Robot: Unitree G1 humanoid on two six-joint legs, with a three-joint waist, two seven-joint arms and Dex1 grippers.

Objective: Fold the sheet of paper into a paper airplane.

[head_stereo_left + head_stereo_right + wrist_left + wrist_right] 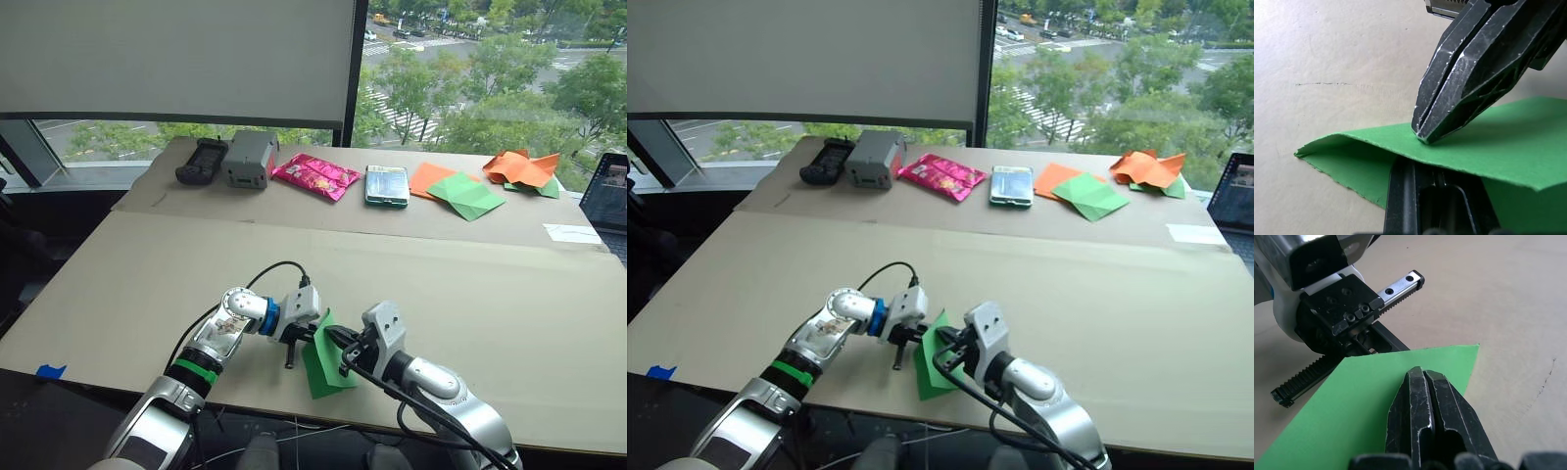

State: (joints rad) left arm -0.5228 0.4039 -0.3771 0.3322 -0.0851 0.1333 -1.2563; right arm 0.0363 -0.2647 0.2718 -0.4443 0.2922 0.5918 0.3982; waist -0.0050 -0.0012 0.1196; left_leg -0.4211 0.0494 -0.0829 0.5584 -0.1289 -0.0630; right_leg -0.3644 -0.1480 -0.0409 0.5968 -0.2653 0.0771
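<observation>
The bright green sheet of paper (321,370) stands tilted off the cardboard table (470,294) near its front edge, between my two grippers. My left gripper (312,333) reaches it from the left. Its black fingers (1410,196) lie close together under a folded-over layer of the sheet (1498,142), and their tips are hidden by it. From the right comes my right gripper (336,341), shut, with its tip (1422,137) pressing on the top face of the paper (1352,396). No paper lies between its fingers (1418,396).
Along the far strip lie a black device (201,160), a grey box (251,157), a pink snack packet (315,176), a phone (387,185), flat orange paper (428,177), a paler green folded paper (467,196) and crumpled orange paper (519,168). A laptop (609,191) stands far right.
</observation>
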